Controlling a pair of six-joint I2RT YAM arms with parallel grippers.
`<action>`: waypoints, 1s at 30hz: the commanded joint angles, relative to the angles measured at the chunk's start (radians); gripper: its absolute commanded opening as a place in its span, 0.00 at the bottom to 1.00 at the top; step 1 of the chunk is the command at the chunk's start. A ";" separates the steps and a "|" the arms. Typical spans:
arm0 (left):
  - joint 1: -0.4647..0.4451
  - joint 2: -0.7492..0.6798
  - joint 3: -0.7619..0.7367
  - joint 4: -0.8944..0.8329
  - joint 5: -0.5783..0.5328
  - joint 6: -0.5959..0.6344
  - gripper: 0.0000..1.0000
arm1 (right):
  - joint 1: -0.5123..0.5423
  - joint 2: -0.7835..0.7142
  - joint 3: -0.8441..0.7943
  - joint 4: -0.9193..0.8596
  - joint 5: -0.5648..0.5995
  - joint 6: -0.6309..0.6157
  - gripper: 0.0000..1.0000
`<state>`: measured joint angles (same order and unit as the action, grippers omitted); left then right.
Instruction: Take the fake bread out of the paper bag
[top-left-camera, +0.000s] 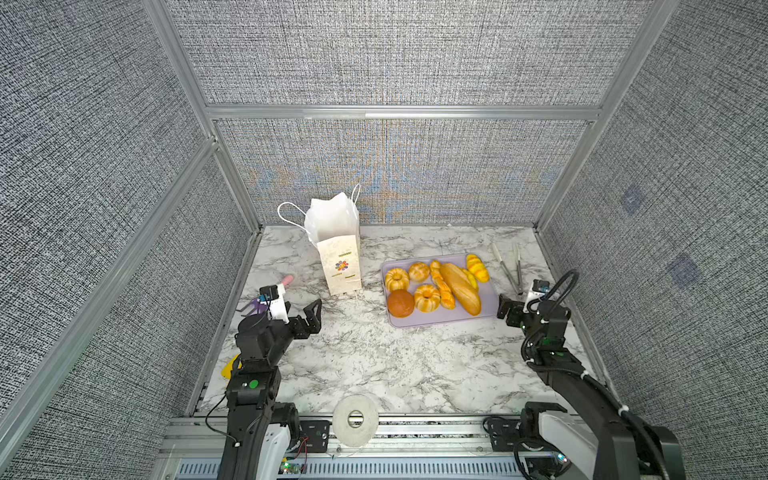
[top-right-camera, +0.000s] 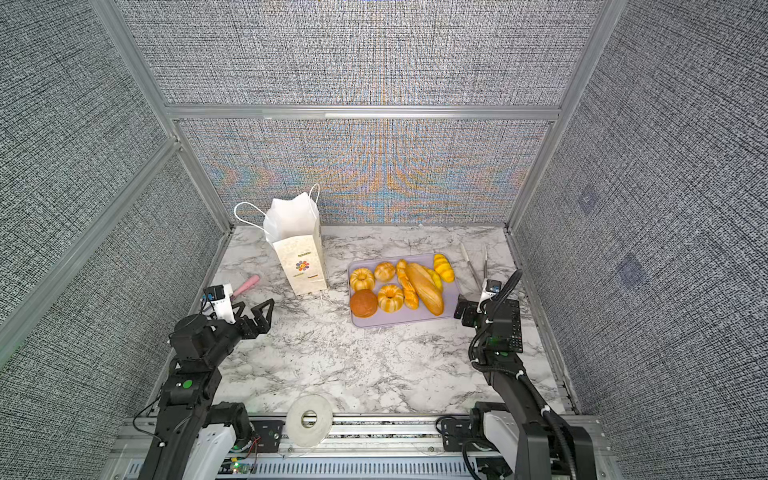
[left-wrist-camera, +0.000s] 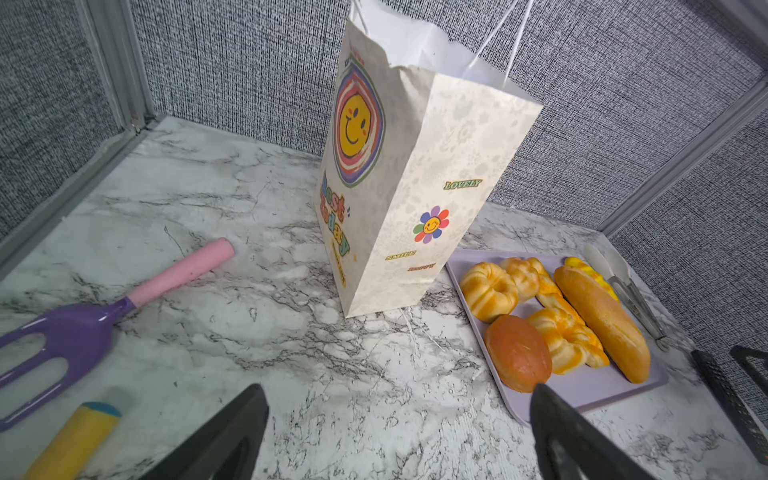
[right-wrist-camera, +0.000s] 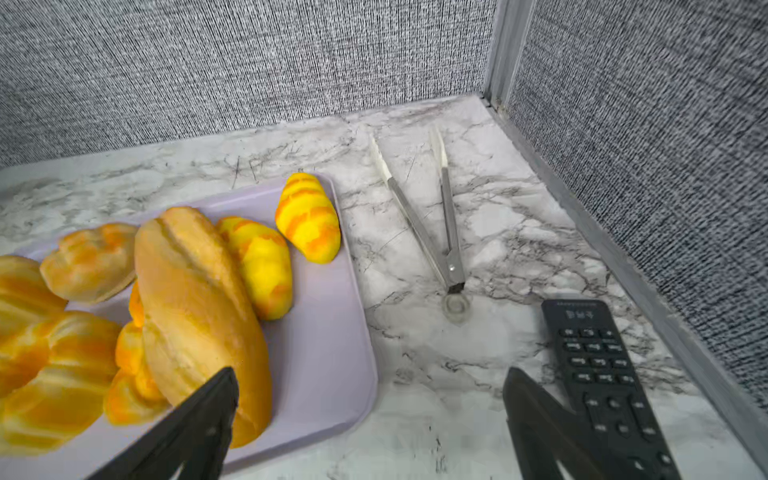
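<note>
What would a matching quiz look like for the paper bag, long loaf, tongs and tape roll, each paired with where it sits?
Things:
1 paper bag
2 long loaf
3 tongs
4 tape roll

Places:
A on the lilac tray
B front edge, middle
C upright, left of the tray
D flat, right of the tray

Pairs: 1-C, 2-A, 3-D, 4-B

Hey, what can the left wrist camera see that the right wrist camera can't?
Only the left wrist view shows the paper bag standing upright, the round brown bun, the purple toy fork with its pink handle, and a yellow handle. Only the right wrist view clearly shows the black remote control. Both show the lavender tray, the long loaf on it, the metal tongs beside the tray, and the marble table.
</note>
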<state>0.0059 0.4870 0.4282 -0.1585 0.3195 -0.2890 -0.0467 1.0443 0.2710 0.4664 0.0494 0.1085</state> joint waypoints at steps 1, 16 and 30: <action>-0.013 -0.047 -0.031 0.076 -0.009 0.036 0.99 | 0.000 0.113 -0.057 0.305 0.018 -0.025 0.99; -0.020 -0.333 -0.349 0.495 -0.142 0.165 0.99 | 0.030 0.478 -0.056 0.719 -0.030 -0.132 0.99; -0.018 0.682 -0.354 1.283 -0.510 0.245 0.99 | 0.023 0.496 -0.024 0.692 -0.052 -0.124 0.99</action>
<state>-0.0124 1.0412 0.0704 0.8497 -0.1402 -0.0853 -0.0250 1.5372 0.2436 1.1286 0.0002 -0.0132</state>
